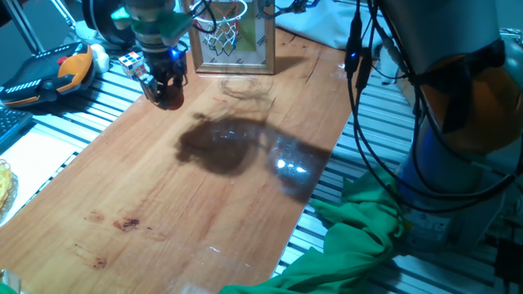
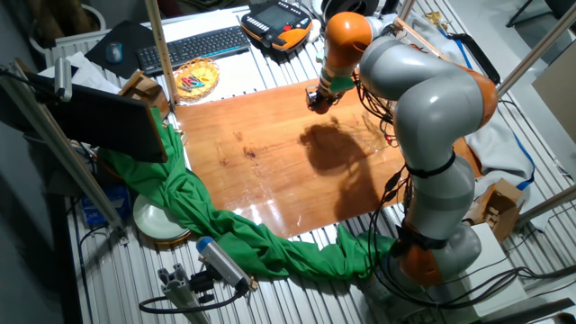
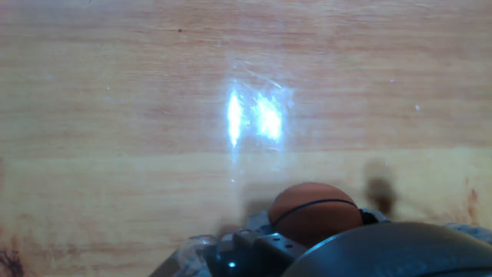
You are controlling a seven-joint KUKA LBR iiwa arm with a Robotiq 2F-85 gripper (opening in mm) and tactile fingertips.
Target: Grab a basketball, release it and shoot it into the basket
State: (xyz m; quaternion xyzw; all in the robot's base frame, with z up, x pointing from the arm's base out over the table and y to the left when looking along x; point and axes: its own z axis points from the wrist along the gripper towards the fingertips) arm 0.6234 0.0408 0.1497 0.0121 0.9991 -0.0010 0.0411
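My gripper [image 1: 166, 91] hangs well above the far left corner of the wooden board [image 1: 212, 188], and it also shows in the other fixed view [image 2: 317, 99]. In the hand view the small orange basketball [image 3: 314, 211] with a dark seam line sits right at the gripper [image 3: 307, 242], which looks shut on it. The ball shows in both fixed views. The basket [image 1: 231, 34], an orange rim with a white net on a wooden-framed backboard, stands at the board's far edge, just right of the gripper.
A multicoloured puzzle cube [image 1: 131, 63] and an orange-black pendant [image 1: 49, 69] lie left of the gripper. Green cloth [image 1: 359, 237] hangs off the board's right side. A keyboard [image 2: 193, 45] and a bowl [image 2: 196, 76] sit beyond the board. Cables [image 1: 359, 49] hang at the right.
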